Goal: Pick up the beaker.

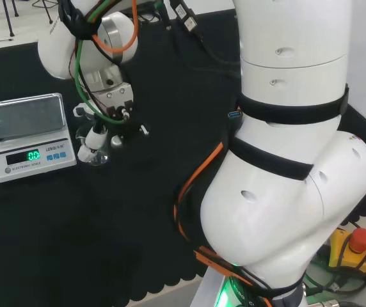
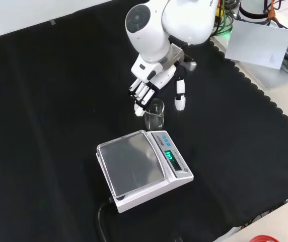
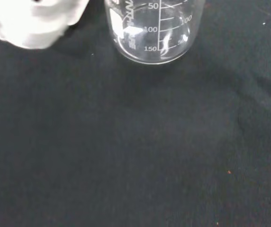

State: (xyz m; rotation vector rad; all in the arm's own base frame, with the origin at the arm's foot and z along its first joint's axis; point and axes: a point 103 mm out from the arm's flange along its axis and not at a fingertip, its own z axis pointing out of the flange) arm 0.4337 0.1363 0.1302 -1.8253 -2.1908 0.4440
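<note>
A clear beaker point(image 2: 154, 114) (hard to make out against the black cloth point(image 2: 43, 126)) is seen upright beside a scale point(image 2: 143, 168). The hand point(image 2: 149, 80) is held above it, fingers spread apart around nothing.

A white digital scale point(image 2: 143, 169) sits on the black cloth point(image 2: 43, 126) that covers the tabletop, at about six o'clock from the middle of the front view. Its square steel pan point(image 2: 132, 163) is bare, and its small display point(image 2: 168, 155) glows green (the same glow shows in the head view, where the scale point(image 1: 31, 136) lies at nine o'clock). A black cable point(image 2: 101, 222) leaves the scale toward seven o'clock. The cloth's scalloped edge point(image 2: 265, 96) runs along the three o'clock side. A red button on a yellow box point(image 1: 356, 246) sits at five o'clock in the head view.
</note>
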